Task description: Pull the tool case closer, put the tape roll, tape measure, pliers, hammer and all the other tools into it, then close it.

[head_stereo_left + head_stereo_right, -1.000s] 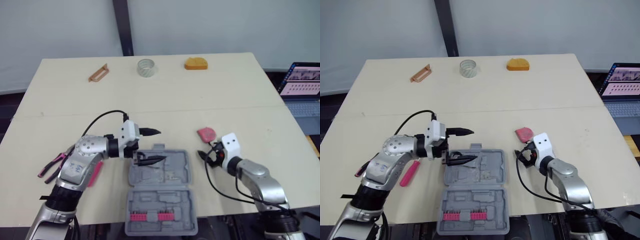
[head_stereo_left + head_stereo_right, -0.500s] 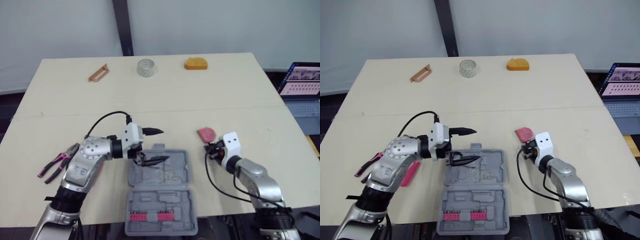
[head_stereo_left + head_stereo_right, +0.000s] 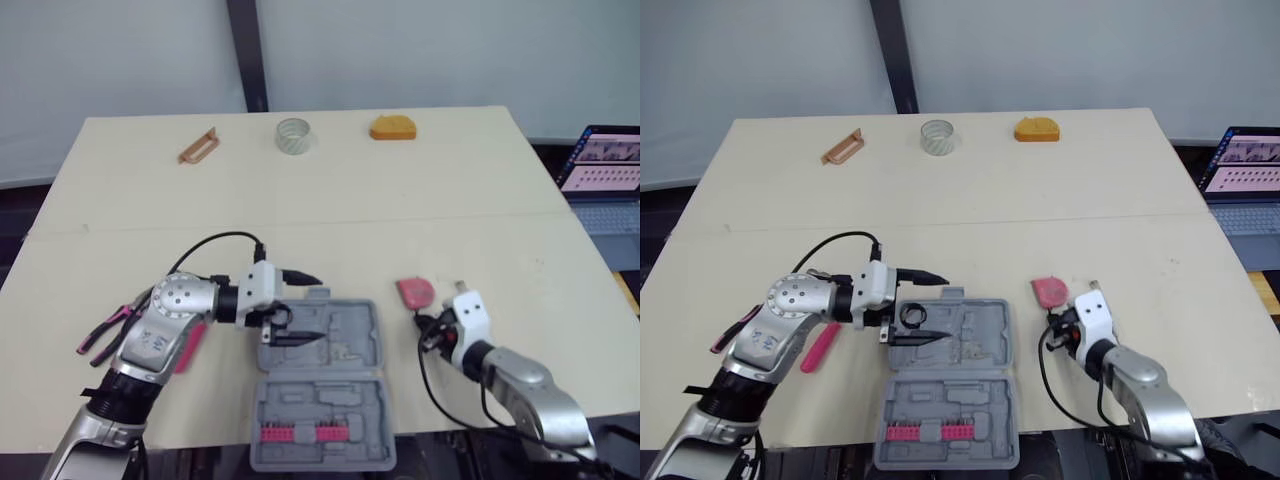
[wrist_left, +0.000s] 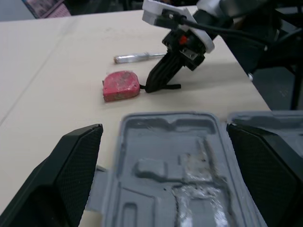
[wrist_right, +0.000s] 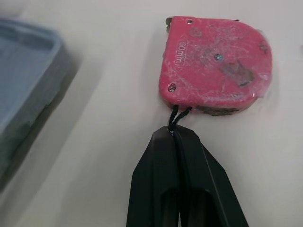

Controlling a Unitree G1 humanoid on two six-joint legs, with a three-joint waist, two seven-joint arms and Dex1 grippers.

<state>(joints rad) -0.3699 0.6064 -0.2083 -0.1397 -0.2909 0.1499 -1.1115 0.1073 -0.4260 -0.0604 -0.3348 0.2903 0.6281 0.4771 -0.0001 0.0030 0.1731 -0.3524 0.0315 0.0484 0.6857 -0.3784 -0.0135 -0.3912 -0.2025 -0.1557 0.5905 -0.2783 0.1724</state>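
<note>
The case (image 3: 320, 385) lies open on the worktop (image 3: 450, 190), both grey halves facing up, with a row of pink bits (image 3: 300, 432) in the half nearer us. Our left jaws are spread wide over the far half's left edge and hold nothing; we cannot tell whether they touch it.

The tape measure (image 5: 215, 64) lies flat just beyond our right jaws' tips, right of the case and apart from it. Those jaws are pressed together, pinching its black cord (image 5: 177, 116). A silver shaft (image 4: 139, 57) lies on the worktop behind them.

The pliers (image 3: 110, 330) lie well behind the left jaws, outside that arm, and a pink handle (image 3: 820, 347) lies near them. Far ahead of both jaws, along the far edge, stand the roll (image 3: 292, 134), an orange piece (image 3: 391, 127) and a brown piece (image 3: 197, 146). A laptop (image 3: 600, 160) sits off the worktop's right side.
</note>
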